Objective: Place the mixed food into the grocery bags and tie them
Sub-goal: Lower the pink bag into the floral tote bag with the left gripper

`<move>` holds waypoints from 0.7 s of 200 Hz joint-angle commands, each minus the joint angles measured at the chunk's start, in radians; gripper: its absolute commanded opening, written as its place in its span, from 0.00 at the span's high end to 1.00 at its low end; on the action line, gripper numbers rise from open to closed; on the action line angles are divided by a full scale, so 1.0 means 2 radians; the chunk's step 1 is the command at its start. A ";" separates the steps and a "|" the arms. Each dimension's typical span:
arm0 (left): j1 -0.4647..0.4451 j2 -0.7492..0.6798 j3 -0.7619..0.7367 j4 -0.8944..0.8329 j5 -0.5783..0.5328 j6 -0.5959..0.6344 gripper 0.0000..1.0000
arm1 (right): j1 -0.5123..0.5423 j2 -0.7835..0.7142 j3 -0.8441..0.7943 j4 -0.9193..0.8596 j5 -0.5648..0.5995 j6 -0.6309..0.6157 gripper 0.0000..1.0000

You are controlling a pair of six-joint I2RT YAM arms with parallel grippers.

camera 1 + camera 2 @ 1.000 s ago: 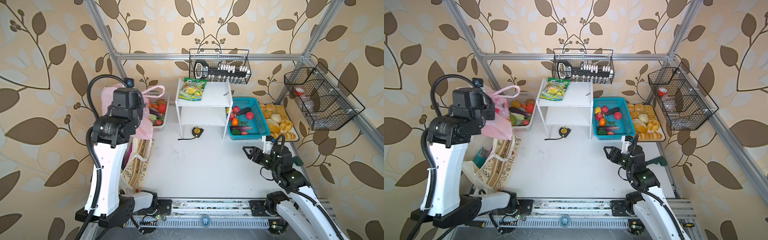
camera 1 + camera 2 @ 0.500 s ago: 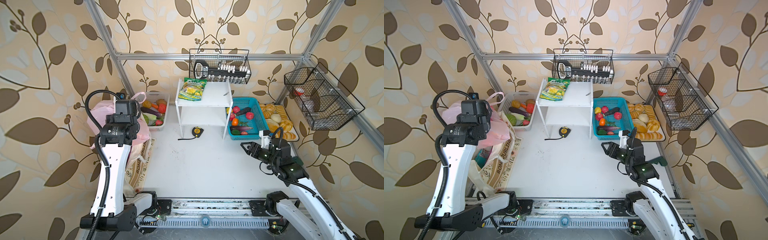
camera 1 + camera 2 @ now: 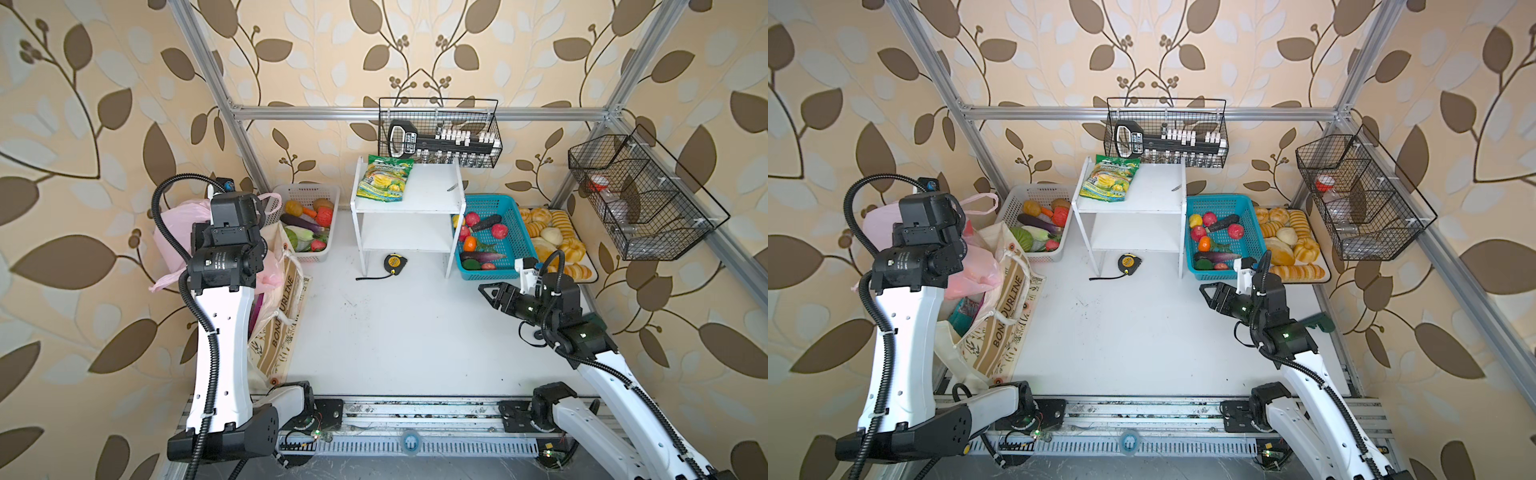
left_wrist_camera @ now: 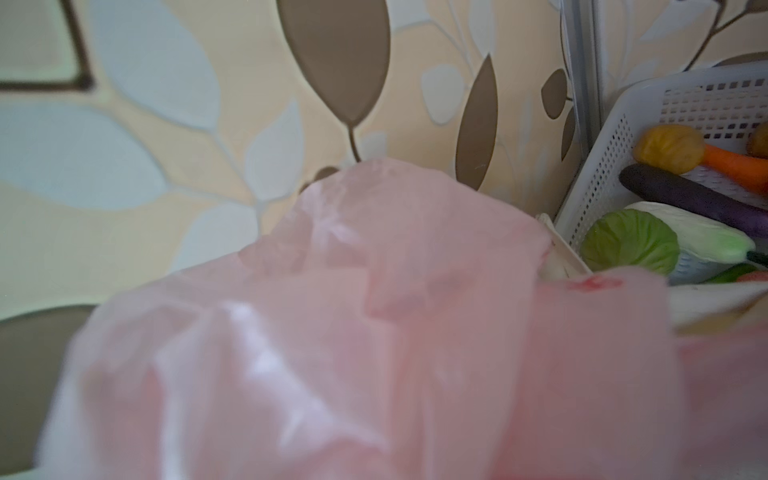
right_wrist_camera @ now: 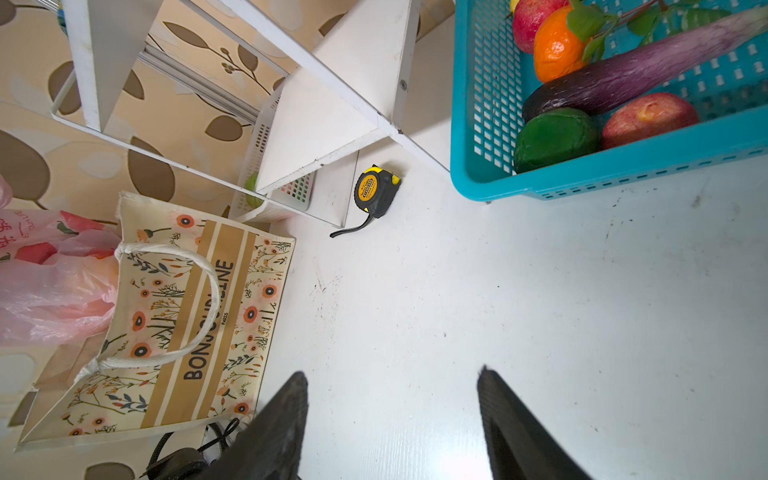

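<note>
Canvas tote (image 3: pixel 282 316) first, as the biggest piece. It slumps open well apart from my right pincer (image 5: pixel 390 372), out ahead of its tips. Down its tan stripe I read "BONJOUR", then letters ending "LINE", with a tiny "PARIS" alongside. Pink plastic bag (image 3: pixel 976 270) sits in the tote's mouth, right under my left pincer, which the wrist housing and the film hide. Its jaws are together, but I cannot tell whether any plastic is caught in them. Red lettering on that bag is too small to read. A teal basket (image 5: pixel 623 174) of toy produce lies just beside the right pincer. A yellow tape measure (image 5: pixel 376 191) lies ahead of it, its label unreadable. The right pincer's jaws stand apart with nothing between them. A second ago the left arm (image 3: pixel 224 332) had the pink bag a little higher. Both have since come down, while the right pincer has barely shifted.
</note>
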 commanded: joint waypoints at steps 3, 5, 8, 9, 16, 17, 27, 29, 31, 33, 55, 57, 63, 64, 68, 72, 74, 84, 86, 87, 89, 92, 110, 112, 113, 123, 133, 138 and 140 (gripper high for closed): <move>0.016 -0.009 0.001 0.027 0.066 0.081 1.00 | 0.002 0.001 0.010 0.016 -0.009 0.007 0.35; 0.018 -0.011 0.000 0.027 0.075 0.083 1.00 | 0.002 0.002 0.011 0.017 -0.009 0.007 0.35; 0.020 -0.013 0.000 0.026 0.085 0.085 1.00 | 0.002 0.002 0.011 0.018 -0.010 0.007 0.35; 0.021 -0.013 0.000 0.025 0.088 0.085 1.00 | 0.002 0.002 0.012 0.019 -0.010 0.007 0.35; 0.021 -0.014 -0.002 0.016 0.096 0.088 1.00 | 0.002 0.003 0.013 0.023 -0.010 0.007 0.35; 0.021 -0.014 -0.002 0.014 0.096 0.089 1.00 | 0.002 0.004 0.013 0.023 -0.010 0.007 0.35; 0.021 -0.016 -0.016 -0.002 0.106 0.098 1.00 | 0.002 0.008 0.014 0.027 -0.012 0.005 0.35; 0.021 -0.018 -0.024 -0.003 0.107 0.102 1.00 | 0.002 0.009 0.015 0.028 -0.012 0.004 0.35; 0.021 -0.020 -0.032 -0.003 0.108 0.105 1.00 | 0.002 0.011 0.016 0.028 -0.012 0.004 0.35; 0.021 -0.023 -0.038 -0.001 0.108 0.107 1.00 | 0.002 0.012 0.016 0.028 -0.013 0.003 0.35; 0.021 -0.070 -0.136 0.058 0.044 0.103 1.00 | 0.001 0.025 0.027 0.024 -0.026 -0.003 0.35; 0.021 -0.075 -0.143 0.065 0.037 0.099 1.00 | 0.001 0.026 0.028 0.023 -0.028 -0.005 0.35; 0.021 -0.091 -0.159 0.081 0.021 0.090 1.00 | 0.001 0.030 0.031 0.020 -0.033 -0.009 0.35; 0.021 -0.094 -0.161 0.082 0.021 0.089 1.00 | 0.001 0.031 0.032 0.020 -0.034 -0.009 0.35; 0.021 -0.104 -0.168 0.078 0.024 0.083 1.00 | 0.001 0.032 0.032 0.018 -0.037 -0.013 0.35; 0.021 -0.113 -0.171 0.070 0.034 0.074 1.00 | 0.002 0.034 0.032 0.017 -0.039 -0.016 0.35; 0.021 -0.118 -0.171 0.064 0.040 0.069 1.00 | 0.002 0.035 0.032 0.016 -0.040 -0.018 0.35; 0.020 -0.132 -0.168 0.036 0.064 0.038 1.00 | 0.002 0.040 0.030 0.015 -0.045 -0.026 0.35; 0.020 -0.133 -0.168 0.027 0.069 0.032 1.00 | 0.001 0.041 0.030 0.015 -0.046 -0.027 0.35; 0.020 -0.134 -0.167 0.023 0.071 0.029 1.00 | 0.001 0.042 0.030 0.015 -0.046 -0.027 0.35; 0.020 -0.134 -0.165 0.016 0.076 0.023 1.00 | 0.001 0.043 0.030 0.015 -0.047 -0.028 0.35; 0.020 -0.136 -0.164 0.006 0.084 0.014 1.00 | 0.000 0.045 0.031 0.014 -0.049 -0.030 0.35; 0.020 -0.131 -0.157 -0.040 0.126 -0.042 1.00 | 0.001 0.057 0.036 0.008 -0.062 -0.036 0.35; 0.020 -0.128 -0.156 -0.047 0.131 -0.048 1.00 | 0.001 0.058 0.036 0.008 -0.064 -0.036 0.35; 0.020 -0.126 -0.155 -0.051 0.134 -0.050 1.00 | 0.001 0.058 0.037 0.008 -0.064 -0.036 0.35; 0.020 -0.113 -0.148 -0.068 0.166 -0.075 1.00 | 0.001 0.061 0.038 0.007 -0.068 -0.035 0.35; 0.020 -0.092 -0.135 -0.083 0.189 -0.108 1.00 | 0.001 0.059 0.039 0.008 -0.068 -0.034 0.35; 0.020 -0.078 -0.124 -0.096 0.211 -0.119 1.00 | 0.001 0.059 0.038 0.008 -0.068 -0.034 0.35; 0.020 -0.072 -0.118 -0.101 0.220 -0.122 1.00 | 0.001 0.058 0.038 0.008 -0.068 -0.034 0.35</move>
